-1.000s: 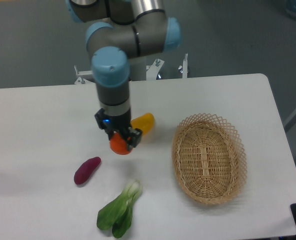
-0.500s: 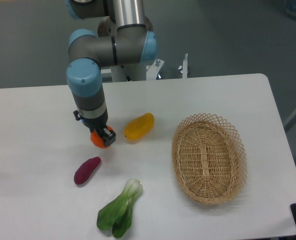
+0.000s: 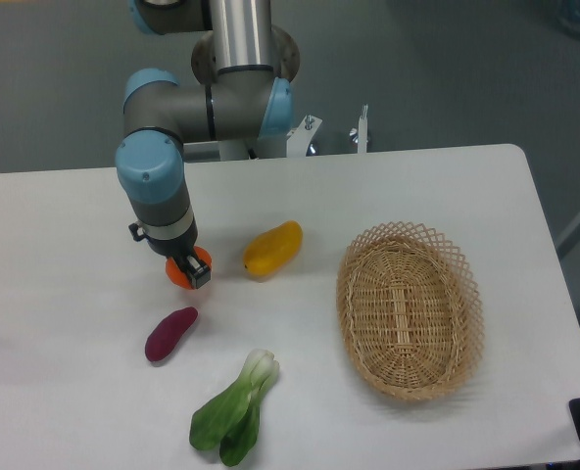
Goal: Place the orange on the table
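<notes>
The small round orange (image 3: 190,269) is held between the fingers of my gripper (image 3: 187,268), which points straight down and is shut on it. Fruit and gripper are low over the white table (image 3: 74,235), left of centre, and I cannot tell whether the orange touches the surface. The black fingers hide part of the fruit.
A yellow-orange mango-like fruit (image 3: 272,248) lies just right of the gripper. A purple sweet potato (image 3: 170,333) lies below it, and a green bok choy (image 3: 235,411) lies near the front edge. An oval wicker basket (image 3: 409,309) stands at the right.
The arm has carried the orange leftward and slightly back across the table, from beside the yellow fruit to a spot well left of it. The gripper has stayed shut on the orange.
</notes>
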Controlling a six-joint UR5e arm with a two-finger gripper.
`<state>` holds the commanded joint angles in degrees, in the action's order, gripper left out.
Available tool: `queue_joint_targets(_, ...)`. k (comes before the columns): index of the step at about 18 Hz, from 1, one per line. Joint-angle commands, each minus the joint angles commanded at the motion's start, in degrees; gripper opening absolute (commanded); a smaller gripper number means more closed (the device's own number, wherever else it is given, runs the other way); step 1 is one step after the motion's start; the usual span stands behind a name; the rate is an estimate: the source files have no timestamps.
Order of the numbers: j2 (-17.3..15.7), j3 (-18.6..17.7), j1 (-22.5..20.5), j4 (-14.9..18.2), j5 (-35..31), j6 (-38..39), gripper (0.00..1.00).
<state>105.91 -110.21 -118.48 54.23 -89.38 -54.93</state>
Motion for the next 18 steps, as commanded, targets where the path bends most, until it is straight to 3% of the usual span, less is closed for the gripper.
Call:
queue_joint_targets(4,-0.1,0.1,0.0,0.0,-0.1,-0.1,0.99)
queue_joint_targets(18,-0.6,1.6,-0.1,-0.1,0.0,-0.3,1.0)
